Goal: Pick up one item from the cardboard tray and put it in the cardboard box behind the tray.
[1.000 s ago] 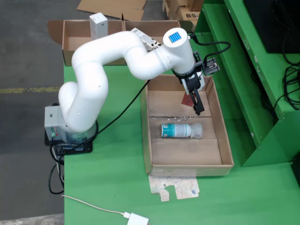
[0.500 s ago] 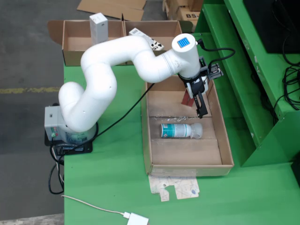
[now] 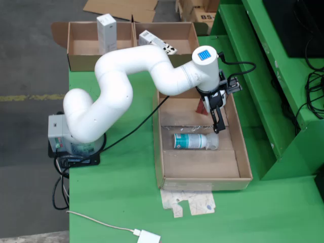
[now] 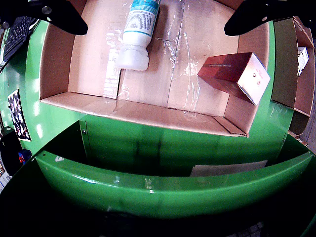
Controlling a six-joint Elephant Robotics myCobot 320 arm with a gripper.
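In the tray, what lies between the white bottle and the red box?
Only bare cardboard floor with a shiny tape strip, seen in the wrist view, separates the white bottle and the red box.

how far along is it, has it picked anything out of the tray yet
Nothing is picked yet. The white bottle and the red box both lie in the cardboard tray. The gripper hangs open and empty over the bottle's cap end. Left: close on an item, lift it, and drop it into the cardboard box behind the tray.

A white arm [image 3: 126,76] with a blue square cap is seen over a brown cardboard tray [image 3: 245,159]. Inside, a white bottle [image 4: 139,29] with teal label and a dark red box [image 4: 232,74] are shown. The table [image 3: 116,197] is green.
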